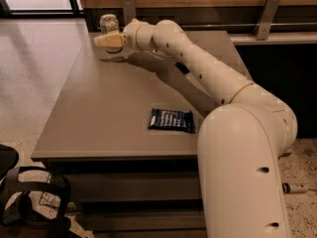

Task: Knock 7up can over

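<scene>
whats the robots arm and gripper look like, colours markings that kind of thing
The arm is smooth cream-white, made of rounded tubular segments, with small dark round holes and a thin tan seam ring. No cables show. The gripper, at the far left corner of the table by the 7up can, is pale yellow-tan.

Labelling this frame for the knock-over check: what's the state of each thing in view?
7up can: upright, at the far left corner of the table.
gripper: at the can's near side, overlapping its lower part.
blue packet: lying flat, near the front edge.
dark object: flat, mostly hidden behind the arm.
</scene>
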Motion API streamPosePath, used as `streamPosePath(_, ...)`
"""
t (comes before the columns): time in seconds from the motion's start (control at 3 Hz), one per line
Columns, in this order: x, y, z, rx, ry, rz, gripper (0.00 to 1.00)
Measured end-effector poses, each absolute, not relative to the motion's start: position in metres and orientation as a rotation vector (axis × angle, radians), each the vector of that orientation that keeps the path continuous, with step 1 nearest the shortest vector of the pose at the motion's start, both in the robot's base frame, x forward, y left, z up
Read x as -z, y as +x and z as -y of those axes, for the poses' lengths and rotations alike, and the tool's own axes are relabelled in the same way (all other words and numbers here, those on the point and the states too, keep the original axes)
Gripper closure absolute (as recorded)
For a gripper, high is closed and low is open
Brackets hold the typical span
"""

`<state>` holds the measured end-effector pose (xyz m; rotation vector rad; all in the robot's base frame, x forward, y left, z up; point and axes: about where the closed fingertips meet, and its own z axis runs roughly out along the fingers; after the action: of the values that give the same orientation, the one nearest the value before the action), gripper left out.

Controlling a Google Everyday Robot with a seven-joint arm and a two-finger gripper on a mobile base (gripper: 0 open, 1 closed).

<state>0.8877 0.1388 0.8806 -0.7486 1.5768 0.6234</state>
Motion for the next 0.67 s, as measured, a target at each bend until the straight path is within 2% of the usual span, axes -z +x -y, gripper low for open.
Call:
streamPosePath(0.33, -0.8777, 0.8988, -0.1509, -0.649, -0.754, -1.551, 0.00)
streamPosePath(0.67, -0.8781, 0.8991, -0.1533, -0.652, -0.755, -1.549, 0.25)
